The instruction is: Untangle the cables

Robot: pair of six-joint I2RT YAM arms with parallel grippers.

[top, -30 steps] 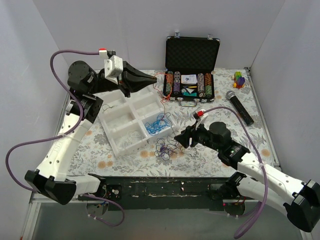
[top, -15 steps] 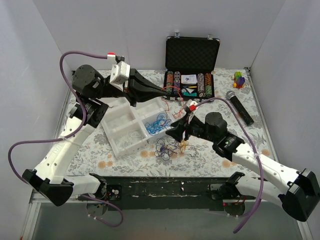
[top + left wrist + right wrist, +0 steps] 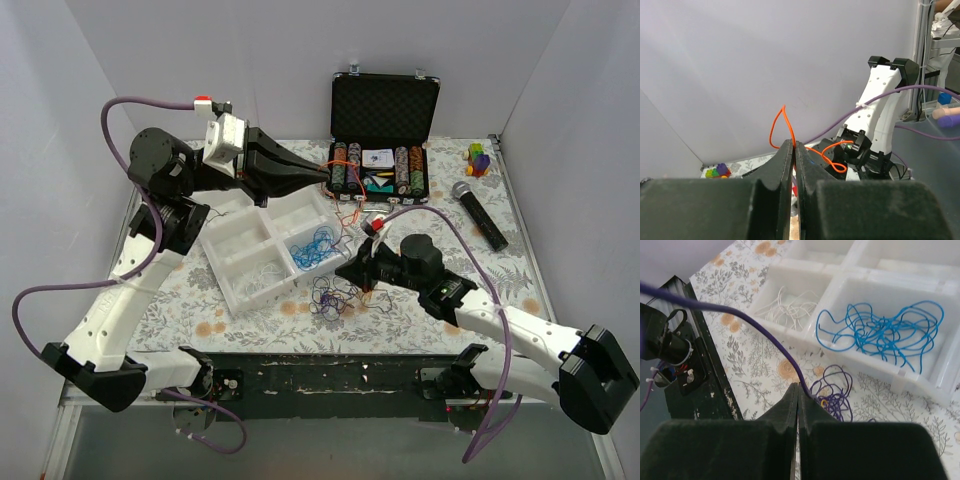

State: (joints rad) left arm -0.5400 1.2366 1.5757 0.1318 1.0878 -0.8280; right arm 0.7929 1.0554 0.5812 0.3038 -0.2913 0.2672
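Observation:
My left gripper (image 3: 328, 180) (image 3: 794, 144) hangs high over the table's back, shut on an orange cable (image 3: 771, 136). That orange cable (image 3: 345, 200) droops from it toward the right arm. Lower down, my right gripper (image 3: 345, 271) (image 3: 798, 386) is shut well above a tangle of purple cables (image 3: 335, 296) (image 3: 836, 392) on the tabletop. One purple strand (image 3: 765, 335) rises from its tips. Blue cables (image 3: 315, 246) (image 3: 885, 330) and white cables (image 3: 787, 307) lie in separate compartments of a white tray (image 3: 228, 212).
An open black case of poker chips (image 3: 385, 150) stands at the back, close to the left gripper. A microphone (image 3: 478, 212) and coloured blocks (image 3: 480, 158) lie at the right. The table's black front edge (image 3: 705, 385) is near the tangle.
The right gripper has gone from open to shut above the purple tangle. The left gripper swung right with the orange cable, then back a little to the left.

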